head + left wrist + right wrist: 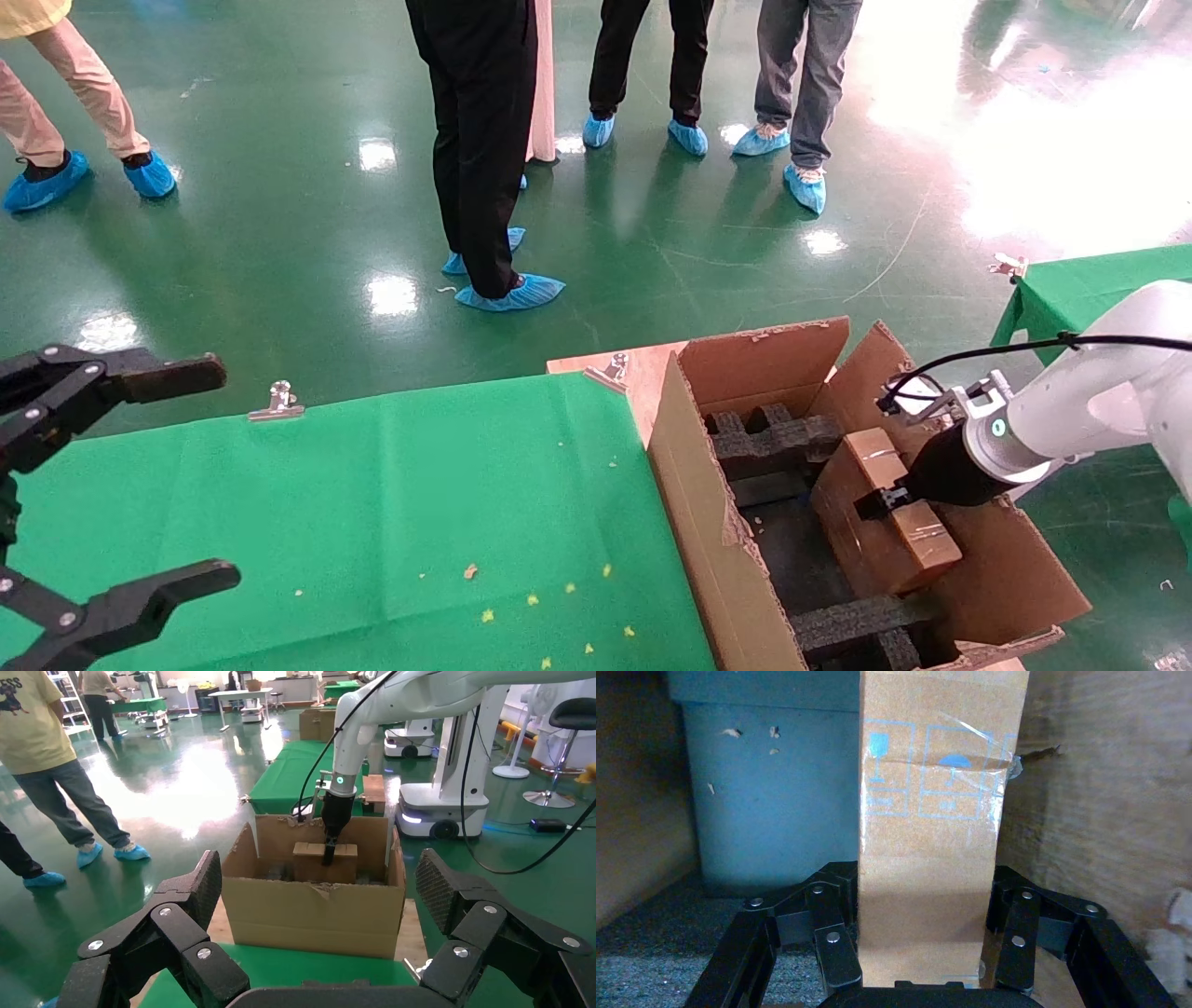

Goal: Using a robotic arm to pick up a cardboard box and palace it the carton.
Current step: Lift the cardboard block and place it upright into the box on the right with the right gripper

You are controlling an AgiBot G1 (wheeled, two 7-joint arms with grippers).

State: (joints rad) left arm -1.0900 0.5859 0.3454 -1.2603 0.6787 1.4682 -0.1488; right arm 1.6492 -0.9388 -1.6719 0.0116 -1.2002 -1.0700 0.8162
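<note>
1. Green cloth covers the worktop (pixel 391 485); my left tool (pixel 112 485) hangs parked over its left edge, fingers spread, holding nothing.
2. Just right of the worktop sits the carton (pixel 708 522), flaps ragged, black foam blocks (pixel 773 443) inside.
3. My right tool (pixel 880 503) is down inside it, pinching the cardboard box (pixel 885 522).
4. I judge pickup and carry done; only release and withdrawal remain.

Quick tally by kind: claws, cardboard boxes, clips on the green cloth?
Claws: 2, left claw open over the green cloth, right claw shut on the small cardboard box.
Cardboard boxes: 2, that small one, inside the large carton.
Metal binder clips: 2, one and another.
Total: 6
</note>
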